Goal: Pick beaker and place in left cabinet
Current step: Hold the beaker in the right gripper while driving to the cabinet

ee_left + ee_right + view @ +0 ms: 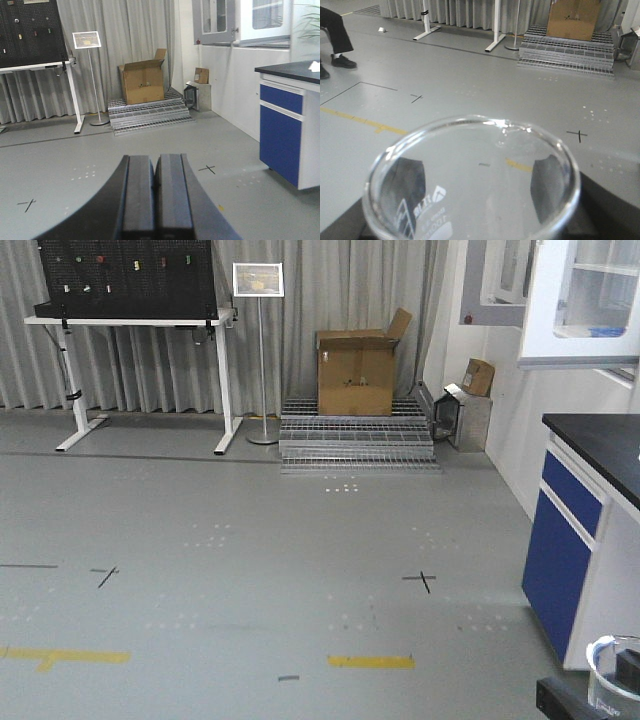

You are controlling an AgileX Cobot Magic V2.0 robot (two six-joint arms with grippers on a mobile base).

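Note:
The beaker (485, 121) is clear glass with white printed marks. It fills the lower half of the right wrist view, its flared rim facing the camera. My right gripper (477, 192) is shut on it, and the dark fingers (409, 187) show through the glass on both sides. In the front view the beaker (610, 672) sits at the bottom right corner, held above the floor. My left gripper (155, 175) is shut and empty, its pads pressed together over the grey floor. The left cabinet is in view at the upper right.
A blue-fronted bench with a black top (585, 530) stands at the right, also in the left wrist view (282, 130). Ahead are a cardboard box (357, 370) on metal grating steps, a sign stand (260, 350) and a white table (130, 325). A seated person's legs (332, 40) are at the left.

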